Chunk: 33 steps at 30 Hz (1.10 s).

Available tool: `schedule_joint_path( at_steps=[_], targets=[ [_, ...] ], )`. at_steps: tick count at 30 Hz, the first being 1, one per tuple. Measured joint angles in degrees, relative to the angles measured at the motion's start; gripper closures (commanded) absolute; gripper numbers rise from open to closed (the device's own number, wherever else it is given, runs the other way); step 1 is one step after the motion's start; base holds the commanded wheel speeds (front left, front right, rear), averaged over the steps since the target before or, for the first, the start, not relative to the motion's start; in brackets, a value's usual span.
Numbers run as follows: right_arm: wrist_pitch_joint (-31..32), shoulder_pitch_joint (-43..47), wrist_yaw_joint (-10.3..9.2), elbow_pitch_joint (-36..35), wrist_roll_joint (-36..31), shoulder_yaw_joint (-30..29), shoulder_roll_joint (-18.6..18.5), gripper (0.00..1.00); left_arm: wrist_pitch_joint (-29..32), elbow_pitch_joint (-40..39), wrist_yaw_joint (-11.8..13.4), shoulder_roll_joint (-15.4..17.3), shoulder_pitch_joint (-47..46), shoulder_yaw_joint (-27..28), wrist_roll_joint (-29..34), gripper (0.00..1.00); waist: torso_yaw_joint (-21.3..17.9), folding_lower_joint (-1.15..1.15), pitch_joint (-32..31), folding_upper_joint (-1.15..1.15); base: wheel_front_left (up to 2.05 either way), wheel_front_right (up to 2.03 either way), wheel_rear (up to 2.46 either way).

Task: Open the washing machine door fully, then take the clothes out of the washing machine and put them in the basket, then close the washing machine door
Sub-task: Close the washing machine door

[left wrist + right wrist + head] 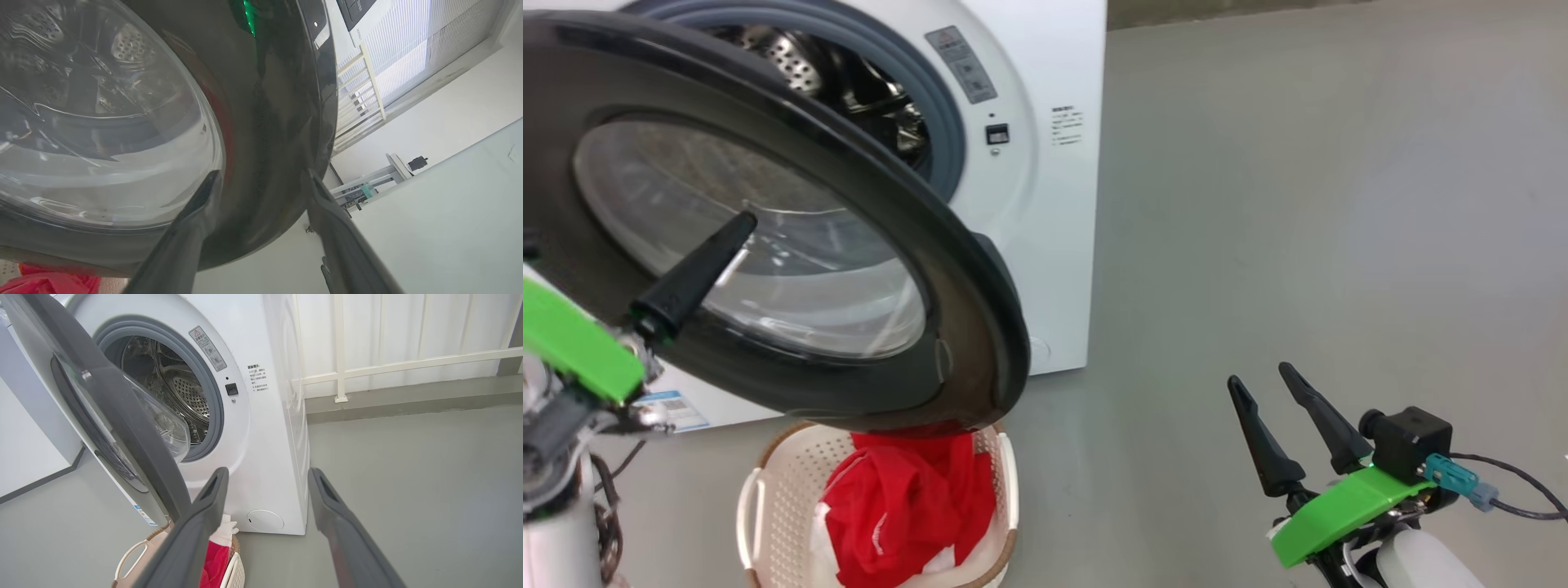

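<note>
The washing machine [1045, 204] stands with its door [964, 269] swung partway out, and bare steel shows in the drum [175, 388]. My left gripper [261, 179] is open against the door [269, 122], the black rim lying between its spread fingers. One finger [698, 273] lies across the glass. The clothes [907, 498], red with white trim, fill the basket [784, 482] on the floor under the door's lower edge. At the lower right my right gripper [1259, 376] hangs open with nothing in it, away from the machine. Its wrist view looks past its fingertips [267, 473] at the door [122, 416], machine [261, 457], basket [130, 555] and clothes [214, 559].
Grey floor [1298, 204] spreads to the right of the machine. A white railing [339, 347] and a low ledge run behind it. A grey-edged white panel [32, 437] stands to the machine's left. A cable [1519, 490] trails from my right wrist.
</note>
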Motion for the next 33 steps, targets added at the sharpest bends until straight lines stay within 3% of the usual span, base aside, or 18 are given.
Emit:
schedule_joint_path(
  at_steps=[3,10,19,26,33],
  targets=[
    [0.0,0.23,0.0,-0.15,0.0,-0.37,-0.35,0.0,-4.78,-4.65,-1.42,0.98,3.11,-1.2,4.64,0.0,1.24,0.0,-0.33,0.0,0.0,0.0,0.0],
    [-0.01,0.24,0.0,-0.93,-0.03,-1.79,-0.73,0.0,-18.74,-12.45,-1.92,3.48,13.41,-5.99,13.89,0.0,3.56,0.0,-0.79,0.0,0.0,0.0,0.0],
    [0.0,0.32,0.0,-1.9,-0.29,-2.29,-1.02,0.0,-39.27,-12.12,-1.93,6.48,24.02,-11.11,25.52,0.0,4.88,0.0,-0.96,0.0,0.0,0.0,0.0],
    [-0.01,0.35,0.0,-2.45,-1.89,-3.72,-0.96,0.0,-51.93,-9.14,-1.46,5.21,28.48,-12.13,34.19,0.0,4.94,0.0,-0.61,0.0,0.0,0.0,0.0],
    [-0.01,0.38,0.0,-3.21,-2.47,-3.99,-0.64,0.0,-57.25,-5.72,0.37,3.23,30.15,-13.95,38.75,0.0,4.81,0.0,-0.28,0.0,0.0,0.0,0.0]
  ],
)
